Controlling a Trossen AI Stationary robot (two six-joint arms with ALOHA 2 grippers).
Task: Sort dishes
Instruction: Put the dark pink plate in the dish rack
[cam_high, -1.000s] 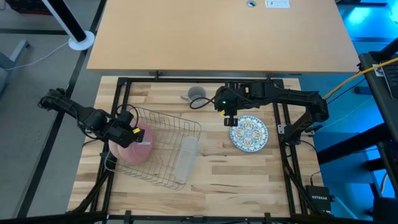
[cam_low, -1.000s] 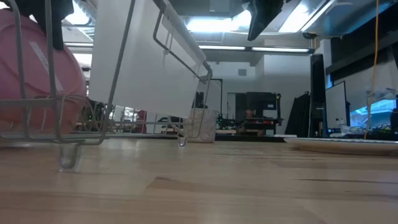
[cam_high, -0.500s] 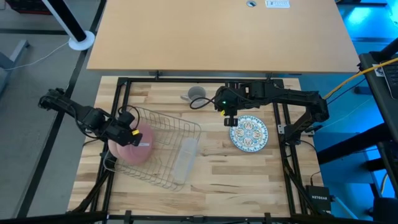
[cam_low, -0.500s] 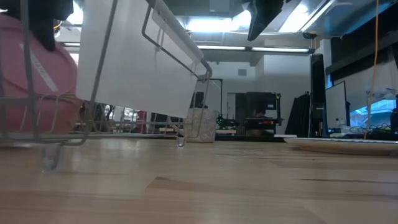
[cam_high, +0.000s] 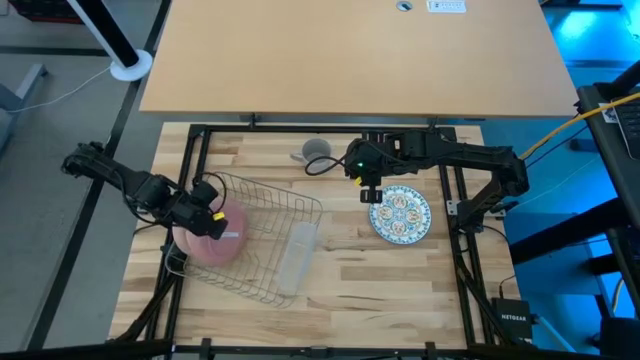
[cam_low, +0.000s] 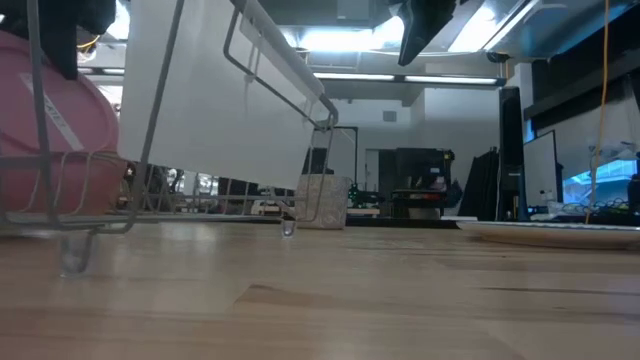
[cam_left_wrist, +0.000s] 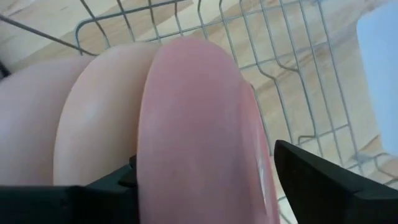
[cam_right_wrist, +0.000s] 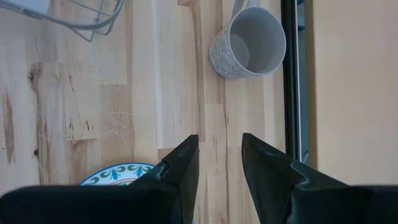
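Observation:
A salmon-pink plate (cam_high: 212, 238) stands on edge in the left end of the wire rack (cam_high: 270, 230); it also shows in the low view (cam_low: 50, 130). My left gripper (cam_high: 205, 207) is part open around its upper rim. A second pink plate (cam_left_wrist: 93, 124) stands right beside it. The green-blue patterned plate (cam_high: 400, 214) lies flat on the table at the right. My right gripper (cam_high: 370, 192) hangs open and empty above the table by that plate's far left rim (cam_right_wrist: 118, 174). My left gripper has the pink plate's upper rim (cam_left_wrist: 199, 155) between its two parted fingers, one finger (cam_left_wrist: 311, 180) on each side. The fingers slant down from the table's left. The plate stands on edge inside the rack, leaning; its lower edge is hidden.
A grey mug (cam_high: 315, 152) stands upright at the far middle of the table; it also shows in the right wrist view (cam_right_wrist: 249, 43). A clear plastic tray (cam_high: 298, 255) lies in the rack's right part. Bare wood lies between the rack and the patterned plate.
My left gripper has gone a little toward the table's left edge with the pink plate. The wire rack has slid the same way with it.

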